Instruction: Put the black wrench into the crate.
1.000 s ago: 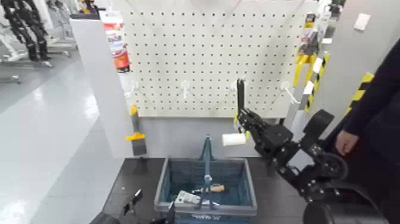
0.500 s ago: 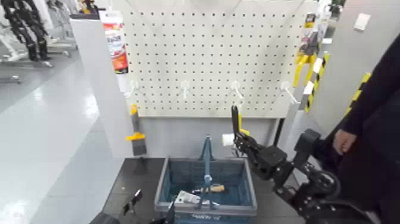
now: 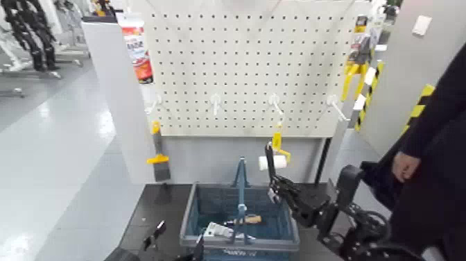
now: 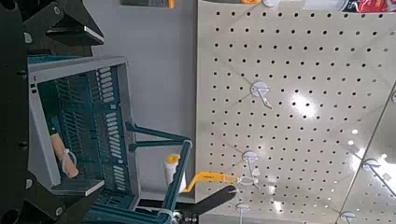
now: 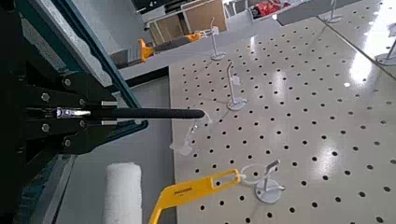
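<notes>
My right gripper (image 3: 273, 186) clenches the wrench (image 3: 270, 158), held up near the crate's (image 3: 294, 225) far right corner, not down inside. The roller (image 3: 272, 162) hangs close by the wrench, leaving little room there. The hoop (image 3: 241, 184) stands up mid-crate, with open space between it and the right rim. My left gripper (image 3: 175, 243) waits near the crate's near left corner, fingers spread.

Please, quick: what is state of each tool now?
Left tool: open, empty, left of the crate.
Right tool: closed, holding the black wrench near the crate's right side.
</notes>
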Controlling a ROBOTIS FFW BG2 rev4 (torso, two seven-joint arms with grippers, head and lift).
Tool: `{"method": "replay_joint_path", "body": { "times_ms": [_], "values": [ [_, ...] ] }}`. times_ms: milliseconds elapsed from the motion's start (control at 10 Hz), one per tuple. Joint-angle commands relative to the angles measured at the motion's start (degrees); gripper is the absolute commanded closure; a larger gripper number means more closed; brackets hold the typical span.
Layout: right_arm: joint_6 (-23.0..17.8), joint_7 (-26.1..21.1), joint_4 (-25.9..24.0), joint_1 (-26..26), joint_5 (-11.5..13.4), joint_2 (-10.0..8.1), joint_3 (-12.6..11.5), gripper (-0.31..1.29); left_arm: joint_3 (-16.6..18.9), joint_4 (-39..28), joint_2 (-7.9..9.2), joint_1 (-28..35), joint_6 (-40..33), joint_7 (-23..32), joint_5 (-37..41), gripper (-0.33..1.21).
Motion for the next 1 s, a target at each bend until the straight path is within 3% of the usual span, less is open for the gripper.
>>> {"method": "replay_joint_path", "body": {
  "times_ms": [100,800,900,1000],
  "values": [
    [1.6,0.5,1.8,0.5,0.2,-0.07,0.0,1.11,0.0,0.0,0.0,0.0,0.0,0.0,0.0,0.21],
    [3.1,0.7,6.8,0.3,0.1,0.28,0.1,1.11,-0.1,0.0,0.0,0.0,-0.1,0.0,-0.1,0.21],
    [3.7,0.4,7.0,0.3,-0.7,0.37,-0.2,1.03,-0.1,0.0,0.0,0.0,-0.1,0.0,-0.1,0.21],
    [4.8,0.3,7.2,0.3,-2.0,0.37,-0.5,0.47,-0.1,0.0,0.0,0.0,-0.1,-0.1,-0.1,0.21]
  ]
}}
